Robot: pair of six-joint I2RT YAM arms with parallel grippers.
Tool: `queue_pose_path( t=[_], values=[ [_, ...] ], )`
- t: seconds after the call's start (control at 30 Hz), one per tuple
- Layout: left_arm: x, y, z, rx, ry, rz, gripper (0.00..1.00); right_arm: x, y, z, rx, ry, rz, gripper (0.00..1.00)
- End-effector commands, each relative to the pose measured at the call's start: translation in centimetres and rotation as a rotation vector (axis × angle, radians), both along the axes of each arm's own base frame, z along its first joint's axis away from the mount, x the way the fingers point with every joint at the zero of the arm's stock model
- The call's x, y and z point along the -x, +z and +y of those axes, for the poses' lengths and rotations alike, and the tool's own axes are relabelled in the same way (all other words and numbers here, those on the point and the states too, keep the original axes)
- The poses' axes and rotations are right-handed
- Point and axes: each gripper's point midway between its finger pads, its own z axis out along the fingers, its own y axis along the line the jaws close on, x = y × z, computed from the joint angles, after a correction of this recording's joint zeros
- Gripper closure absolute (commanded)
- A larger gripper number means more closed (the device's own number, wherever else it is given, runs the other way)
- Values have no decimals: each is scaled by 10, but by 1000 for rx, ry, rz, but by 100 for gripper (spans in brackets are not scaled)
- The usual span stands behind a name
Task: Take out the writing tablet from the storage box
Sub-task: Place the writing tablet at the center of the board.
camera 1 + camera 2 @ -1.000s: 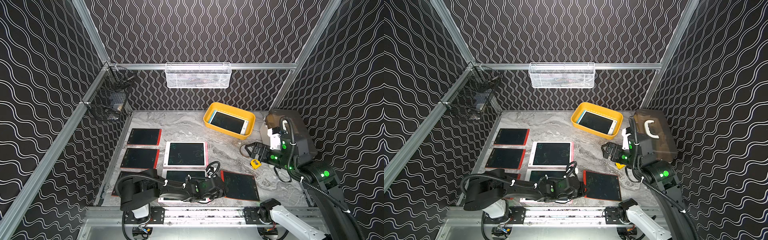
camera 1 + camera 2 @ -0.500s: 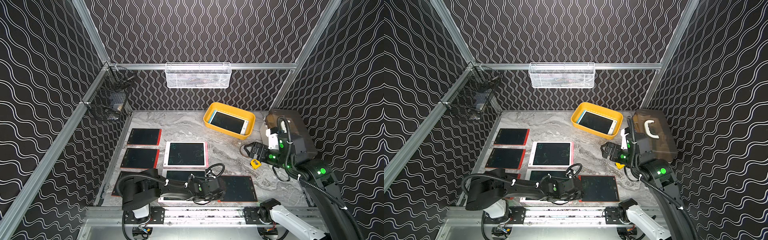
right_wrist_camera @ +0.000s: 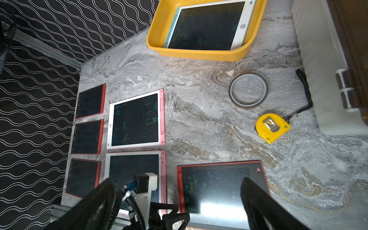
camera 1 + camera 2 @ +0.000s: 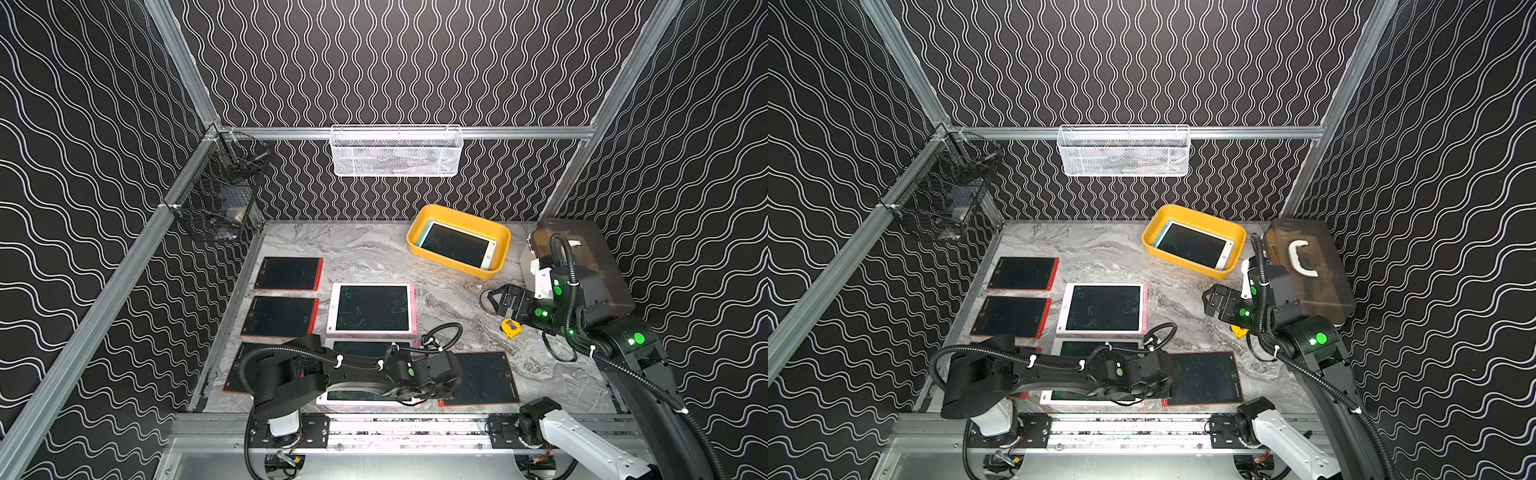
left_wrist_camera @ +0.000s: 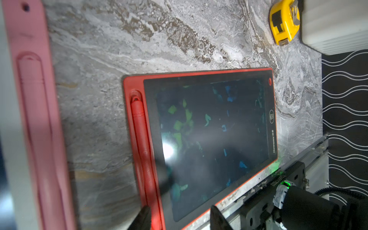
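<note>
Red-framed boards (image 4: 280, 316) line the left edge of my marble table (image 4: 365, 249) in a column. Two pink-edged boards (image 4: 372, 308) sit just right of them, the nearer one partly under my left arm (image 4: 316, 374). The left gripper (image 5: 180, 218) hangs low at the front. Its fingers are parted over the left end of another red board (image 4: 484, 378), which lies flat on the table, and I see nothing pinched between them. Further right, at the back, sits the yellow storage box (image 4: 451, 262). The writing tablet (image 4: 455, 245), white-framed with a blue edge, lies inside it. The right gripper (image 4: 493, 302) hovers in front of the box by a tape roll (image 3: 248, 90), jaws spread wide and empty. A yellow tape measure (image 4: 511, 328) lies near it, and the grey case (image 4: 1320, 299) stands at the far right.
</note>
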Motion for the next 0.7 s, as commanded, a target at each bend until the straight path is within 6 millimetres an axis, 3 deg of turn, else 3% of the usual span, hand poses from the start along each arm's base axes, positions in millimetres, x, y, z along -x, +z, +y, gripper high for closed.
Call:
queue_pose_path(
  t=[0.0, 0.3, 0.5, 0.67],
  values=[
    [-7, 16, 16, -81, -38, -90, 46, -8, -1, -4, 11, -41, -10, 0],
    [-21, 116, 70, -168, -182, -390, 29, -42, -18, -14, 65, -171, -8, 0],
    [-22, 173, 102, -156, -277, -525, 1, -61, -41, -23, 84, -290, 16, 0],
    [-22, 210, 107, -30, -312, -574, 1, -75, -49, -28, 115, -350, 30, 0]
  ],
)
